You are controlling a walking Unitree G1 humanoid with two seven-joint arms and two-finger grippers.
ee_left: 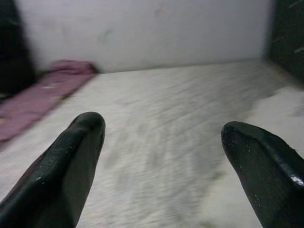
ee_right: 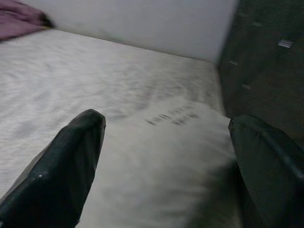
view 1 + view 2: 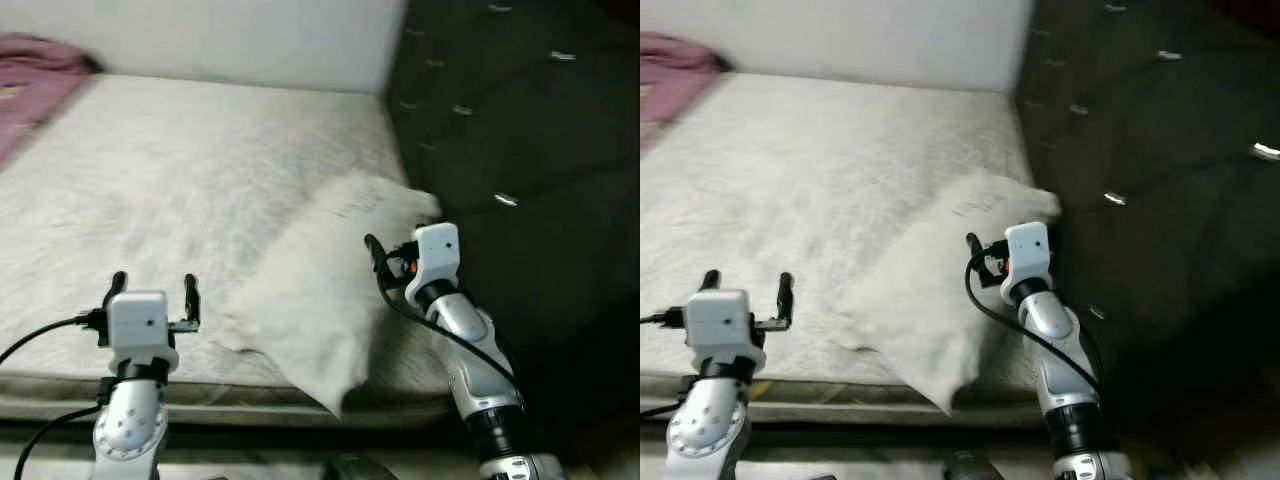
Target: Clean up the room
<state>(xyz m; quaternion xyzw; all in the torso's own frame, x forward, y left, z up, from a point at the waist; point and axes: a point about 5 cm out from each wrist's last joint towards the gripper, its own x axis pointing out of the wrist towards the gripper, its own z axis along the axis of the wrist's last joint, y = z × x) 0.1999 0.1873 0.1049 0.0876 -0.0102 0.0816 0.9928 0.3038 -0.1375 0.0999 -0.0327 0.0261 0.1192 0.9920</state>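
- A bare white mattress (image 3: 180, 170) with a quilted top fills most of the scene, its near edge running just in front of the robot.
- A long, soft white pillow (image 3: 320, 270) lies on the mattress at its right side, beside the dark tufted headboard (image 3: 520, 130).
- The pillow's long axis runs slantwise: one end points toward the headboard, close to it, and the other end points toward the mattress's near edge, where its corner hangs slightly over that edge.
- A line of small dark print shows on the pillow's upper face near the headboard end.
- The right gripper (image 2: 166, 156) sits over the pillow near its headboard end, fingers spread wide with the pillow's surface between and beneath them; whether the fingers (image 2: 71, 161) touch the fabric cannot be told.
- The left gripper (image 3: 152, 290) is held above the near edge of the mattress, just left of the pillow's near end, its two black fingers wide apart and holding nothing.
- A crumpled mauve blanket (image 3: 35, 75) lies at the far left corner of the mattress, against the pale wall (image 3: 250, 40), well apart from the pillow.
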